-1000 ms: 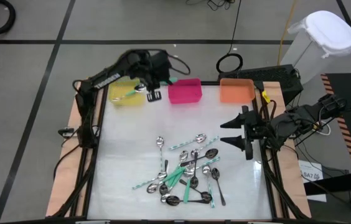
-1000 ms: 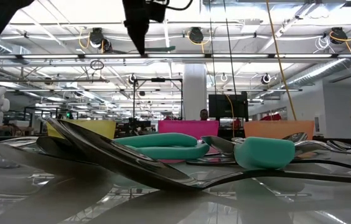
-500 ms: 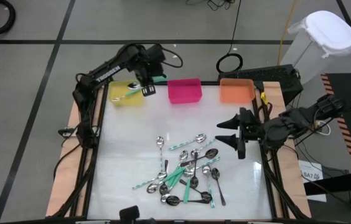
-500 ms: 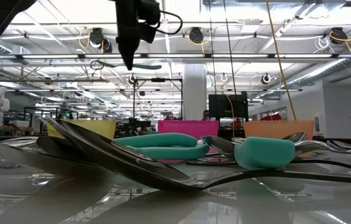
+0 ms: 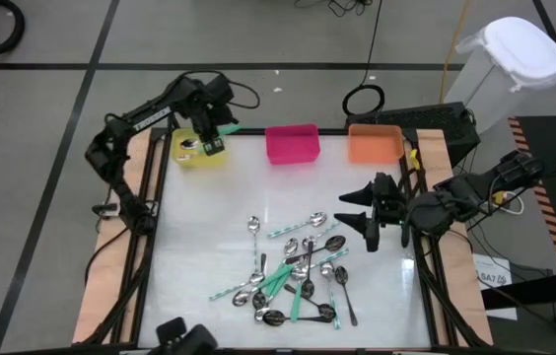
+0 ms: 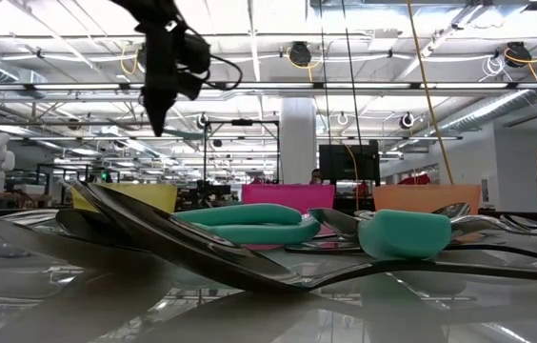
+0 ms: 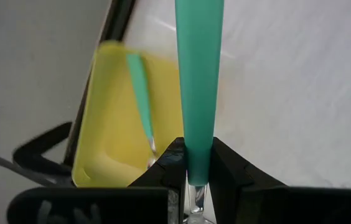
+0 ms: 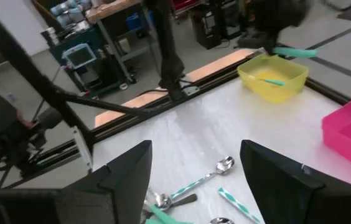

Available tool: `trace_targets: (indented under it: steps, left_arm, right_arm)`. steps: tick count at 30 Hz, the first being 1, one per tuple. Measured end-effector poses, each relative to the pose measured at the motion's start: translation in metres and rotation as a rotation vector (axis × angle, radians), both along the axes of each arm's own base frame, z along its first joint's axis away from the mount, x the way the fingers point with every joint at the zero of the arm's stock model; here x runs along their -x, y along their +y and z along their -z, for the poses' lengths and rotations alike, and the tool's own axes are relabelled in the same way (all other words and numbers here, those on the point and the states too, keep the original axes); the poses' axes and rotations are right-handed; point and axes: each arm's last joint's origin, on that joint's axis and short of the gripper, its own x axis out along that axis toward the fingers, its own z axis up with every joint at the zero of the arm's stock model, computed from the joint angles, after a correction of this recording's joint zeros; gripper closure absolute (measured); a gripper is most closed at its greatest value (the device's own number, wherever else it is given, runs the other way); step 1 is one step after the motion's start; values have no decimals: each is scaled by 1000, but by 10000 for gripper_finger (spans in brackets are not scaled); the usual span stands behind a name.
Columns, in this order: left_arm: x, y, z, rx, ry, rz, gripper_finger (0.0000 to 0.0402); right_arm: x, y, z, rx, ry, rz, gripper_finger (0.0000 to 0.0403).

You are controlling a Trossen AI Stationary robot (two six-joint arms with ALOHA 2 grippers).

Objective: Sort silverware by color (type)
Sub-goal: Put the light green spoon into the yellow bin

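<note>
My left gripper (image 5: 209, 141) hangs over the yellow bin (image 5: 187, 158) at the table's far left, shut on a teal-handled spoon (image 7: 198, 74). Another teal-handled spoon (image 7: 139, 93) lies inside that bin. The remaining silverware, a pile of teal, silver and dark spoons (image 5: 298, 271), lies on the white table near its front middle. My right gripper (image 5: 362, 219) stands open above the table's right side, beside the pile, with nothing between its fingers (image 8: 126, 180). My left gripper pinches the spoon between its two fingers at the end of the teal handle, where it meets the silver neck (image 7: 195, 179). The fingers point down from above and lie across the spoon. The spoon sticks out about level (image 8: 297, 53), lifted clear above the yellow bin.
A pink bin (image 5: 292, 144) and an orange bin (image 5: 375, 144) stand along the far edge, right of the yellow one. Bare white table lies between the bins and the pile. A black frame rail (image 5: 150, 227) runs along the table's left side.
My left gripper has carried the teal spoon toward the table's left edge and downward, from beside the pink bin to over the yellow bin, rolling a little. The spoon stays clear of everything. My right gripper has drifted slightly toward the pile and rolled a little, still open.
</note>
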Motion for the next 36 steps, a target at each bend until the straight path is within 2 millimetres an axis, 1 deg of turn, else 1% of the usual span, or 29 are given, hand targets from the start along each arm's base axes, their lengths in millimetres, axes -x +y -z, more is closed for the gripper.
trace_targets:
  steps: [7, 11, 14, 18, 24, 29, 33, 36]
  left_arm:
    - [32, -4, 27, -55, -50, -50, 361]
    - [41, 2, 41, -41, -60, -22, 361]
    - [43, 9, 47, -50, -64, -25, 361]
    - [51, 23, 55, -48, -61, -79, 361]
    - [62, 39, 73, 26, -30, -154, 361]
    - [63, 42, 76, 29, -23, -124, 361]
    - [65, 44, 77, 26, -23, -100, 361]
    - [66, 48, 82, 36, -17, -110, 361]
  right_arm:
    - [-3, -1, 1, 8, 1, 38, 161]
    - [-3, -1, 2, -6, -1, 42, 161]
    - [-3, -1, 2, -14, -3, 45, 161]
    - [-3, -1, 2, -43, -9, 55, 161]
    - [-3, -1, 2, -97, -21, 74, 161]
    - [-3, -1, 2, -132, -29, 89, 161]
    - [-3, -2, 1, -123, -36, 114, 161]
    - [-2, -3, 1, -109, -41, 134, 161]
